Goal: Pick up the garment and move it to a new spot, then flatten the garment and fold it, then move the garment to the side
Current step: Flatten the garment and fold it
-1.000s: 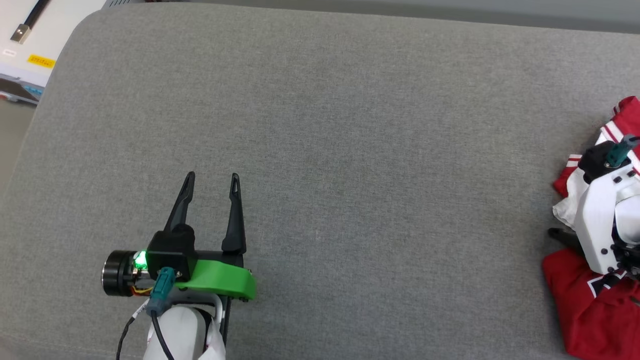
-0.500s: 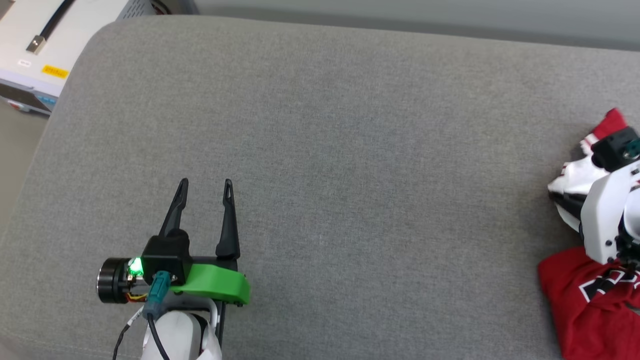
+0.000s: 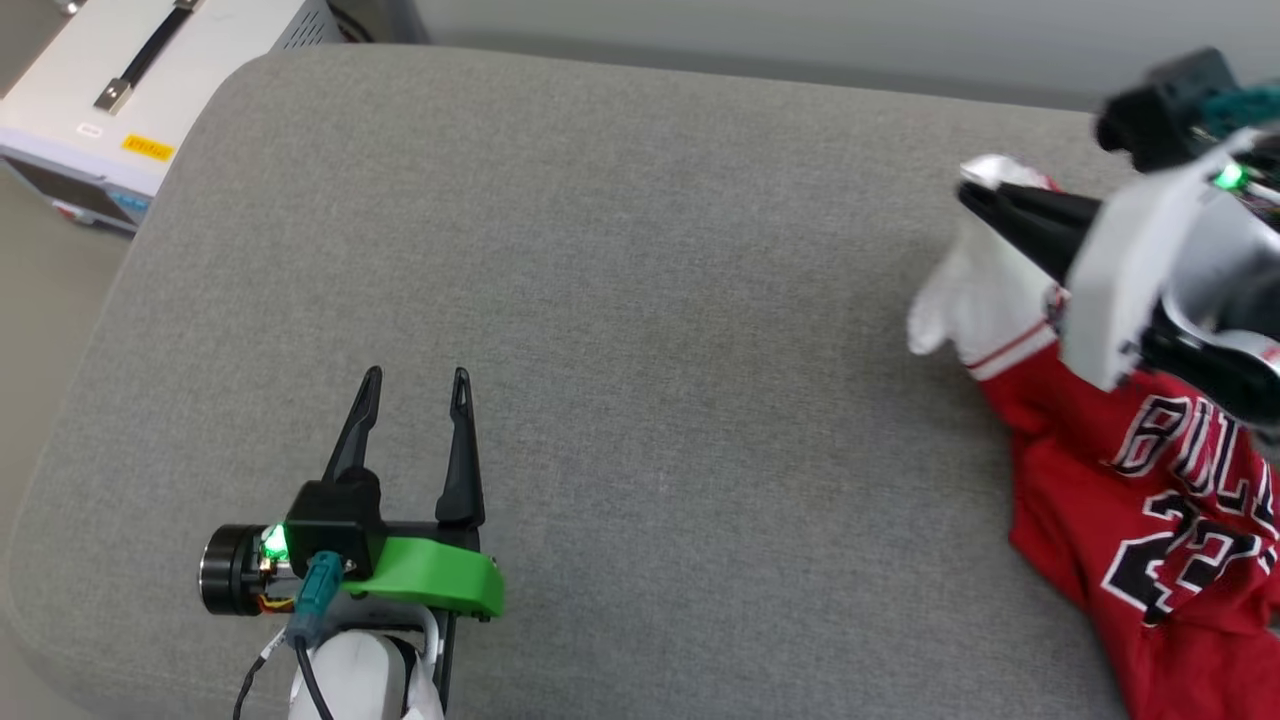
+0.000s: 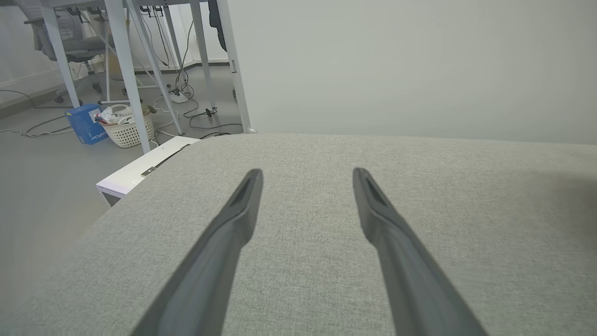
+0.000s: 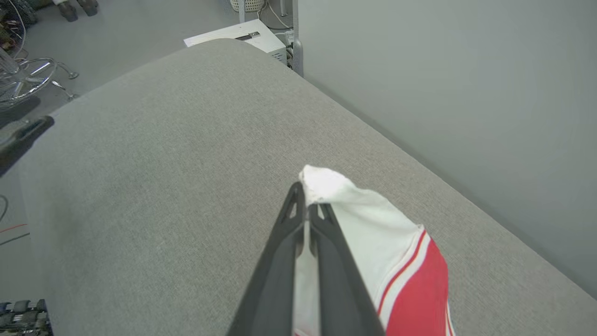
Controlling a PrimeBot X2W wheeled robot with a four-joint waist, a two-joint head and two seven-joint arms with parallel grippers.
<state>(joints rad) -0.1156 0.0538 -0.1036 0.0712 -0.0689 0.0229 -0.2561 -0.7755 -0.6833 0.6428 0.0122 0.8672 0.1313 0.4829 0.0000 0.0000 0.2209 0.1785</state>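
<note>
Two claws work over a grey fabric tabletop (image 3: 650, 300). A white box (image 3: 150, 110) sits off its far left corner. By the near left edge is the left claw (image 3: 416, 374), fingers apart and empty. Toward the right edge, the right claw (image 3: 965, 190) is clamped on a white sleeve of the garment (image 3: 1130, 500). Its red body trails toward the near right corner, the black print partly cut off.

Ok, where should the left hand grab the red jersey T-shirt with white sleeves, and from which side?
Likely the red jersey T-shirt at its leftmost edge, coming from the left over the grey fabric cushion: the right hand pinches the white sleeve, and that edge drapes exposed toward the left hand.
</note>
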